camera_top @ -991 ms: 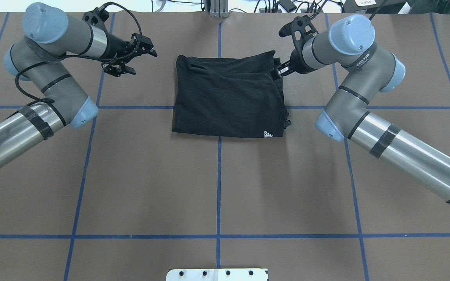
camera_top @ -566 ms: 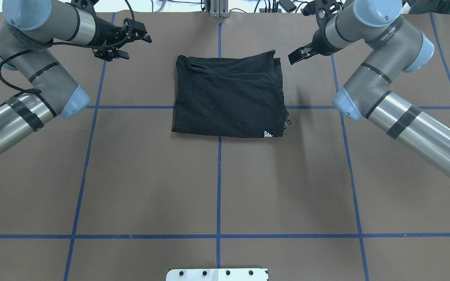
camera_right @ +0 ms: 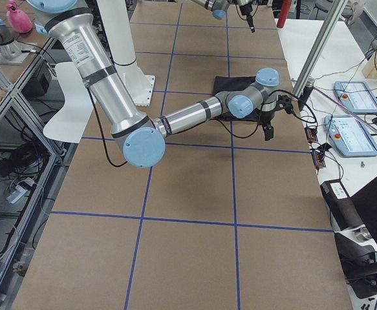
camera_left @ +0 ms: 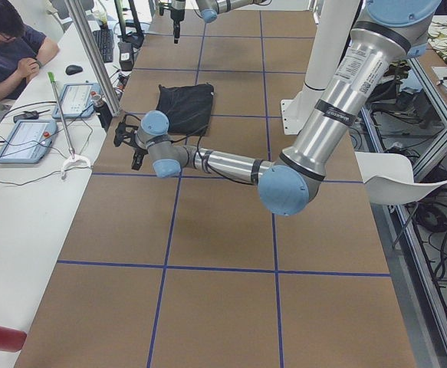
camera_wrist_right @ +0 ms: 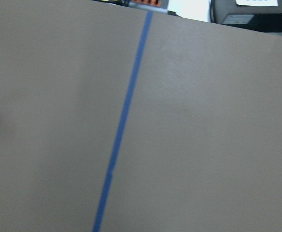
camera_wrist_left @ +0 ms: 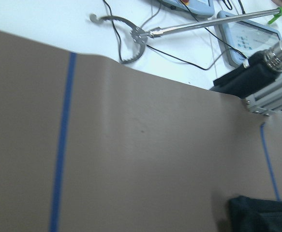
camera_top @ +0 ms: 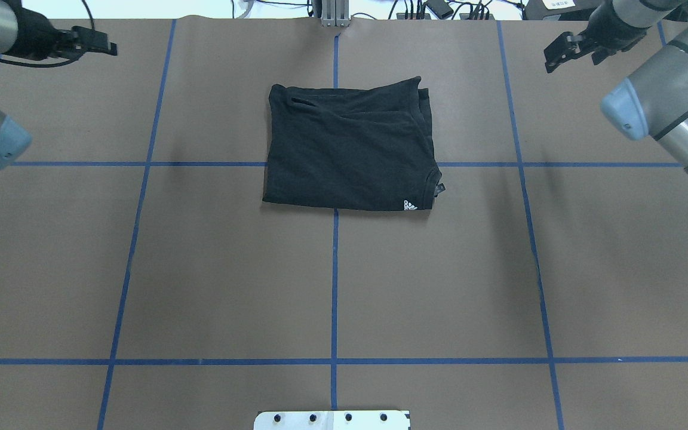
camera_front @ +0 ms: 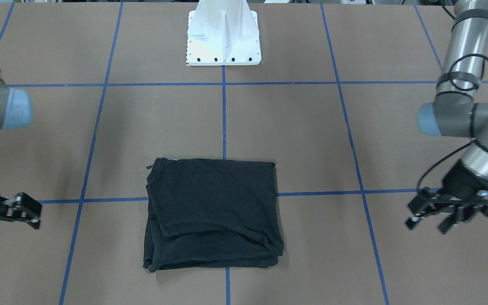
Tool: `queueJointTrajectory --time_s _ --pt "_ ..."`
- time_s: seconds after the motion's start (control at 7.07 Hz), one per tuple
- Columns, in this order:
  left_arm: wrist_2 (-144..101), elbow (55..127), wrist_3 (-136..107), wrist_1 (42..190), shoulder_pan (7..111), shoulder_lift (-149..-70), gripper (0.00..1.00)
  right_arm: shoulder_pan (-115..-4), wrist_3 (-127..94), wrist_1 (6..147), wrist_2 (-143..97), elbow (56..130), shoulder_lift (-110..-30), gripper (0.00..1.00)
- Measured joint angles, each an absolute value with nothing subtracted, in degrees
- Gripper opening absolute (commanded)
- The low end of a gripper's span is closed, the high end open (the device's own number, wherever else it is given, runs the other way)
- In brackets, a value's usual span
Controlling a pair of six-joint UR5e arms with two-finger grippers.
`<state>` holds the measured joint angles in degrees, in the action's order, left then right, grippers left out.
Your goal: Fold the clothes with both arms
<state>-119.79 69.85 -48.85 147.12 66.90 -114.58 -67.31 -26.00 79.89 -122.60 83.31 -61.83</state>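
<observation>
While T-shirt (camera_top: 347, 149) lies folded | left gripper (camera_front: 426, 222) parted, empty | right gripper (camera_top: 568, 55) likewise

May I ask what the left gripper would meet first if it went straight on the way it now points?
Most likely the bare brown table: it fills the left wrist view ahead of the left gripper, and the T-shirt lies off to one side. Depth is unclear.

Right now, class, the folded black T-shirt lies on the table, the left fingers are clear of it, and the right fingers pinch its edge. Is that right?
No. The right fingers pinch nothing: the overhead view shows them well clear of the T-shirt. The rest holds: it lies folded on the table, and the left fingers are clear.
</observation>
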Motion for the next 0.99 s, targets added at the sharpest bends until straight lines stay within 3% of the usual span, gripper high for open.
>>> queueJointTrajectory --time_s 0.42,0.99 --pt "-119.7 71.2 -30.7 147.6 74.4 -104.9 1.0 -74.6 -10.0 89.7 -124.3 86.4 -68.8 1.0" --pt "-119.3 76.5 -28.5 153.2 78.1 -96.4 1.0 -78.9 -8.7 84.8 -130.1 86.5 -74.0 1.0"
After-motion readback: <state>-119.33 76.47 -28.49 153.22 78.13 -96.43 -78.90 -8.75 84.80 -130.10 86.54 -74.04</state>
